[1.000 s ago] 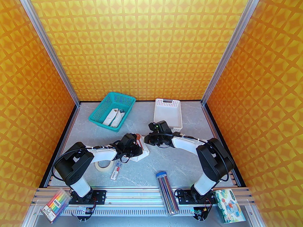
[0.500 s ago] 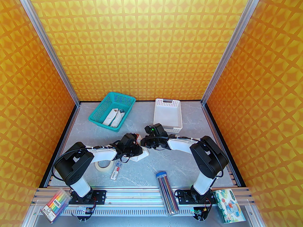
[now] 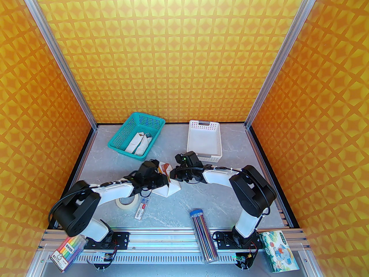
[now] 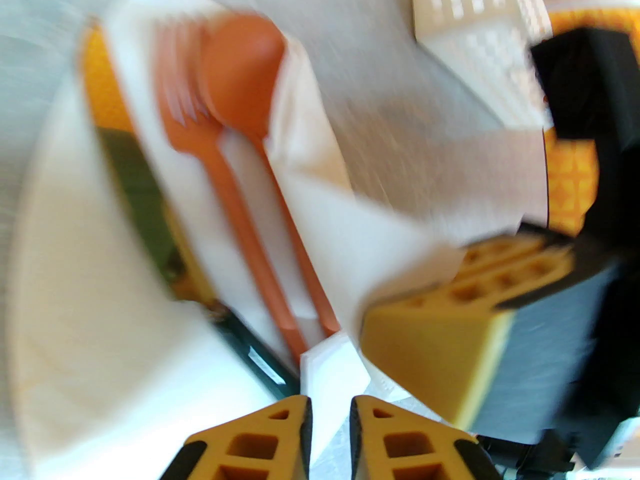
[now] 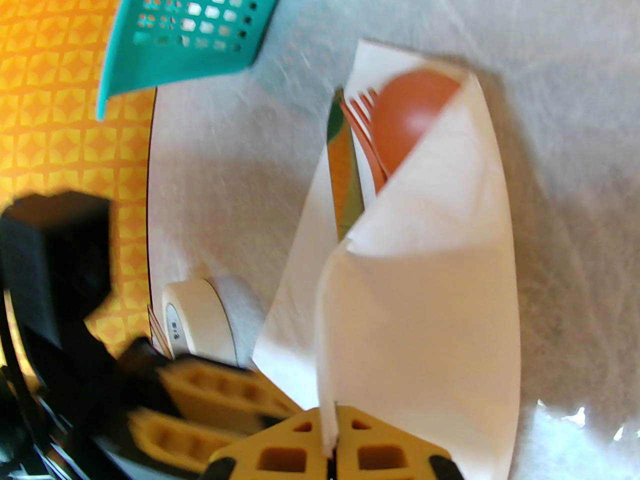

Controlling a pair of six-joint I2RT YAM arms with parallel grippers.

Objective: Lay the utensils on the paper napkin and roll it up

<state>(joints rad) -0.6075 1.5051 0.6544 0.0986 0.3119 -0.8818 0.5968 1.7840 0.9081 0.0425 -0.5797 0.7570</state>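
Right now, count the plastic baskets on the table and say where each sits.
2. The teal plastic mesh basket sits back left; the white slotted plastic basket sits to its right, back centre.

Through my left wrist camera everything smeared. The fork [image 4: 182, 103] had its tines run together, and the knife [image 4: 132, 178] showed an orange and green blade and a dark green handle. My left gripper [image 4: 330, 410] was cut off by the bottom edge. Its jaws stood slightly apart at a white fold of the paper napkin [image 4: 350, 228], gripped or not I could not tell. Through the right wrist camera, the napkin flap hid the handles of the spoon [image 5: 407, 118] and fork, and my right gripper [image 5: 333, 420] ran off the frame below. The teal basket [image 5: 190, 28] was clipped at the top. From above, my wrists covered both sets of jaws.
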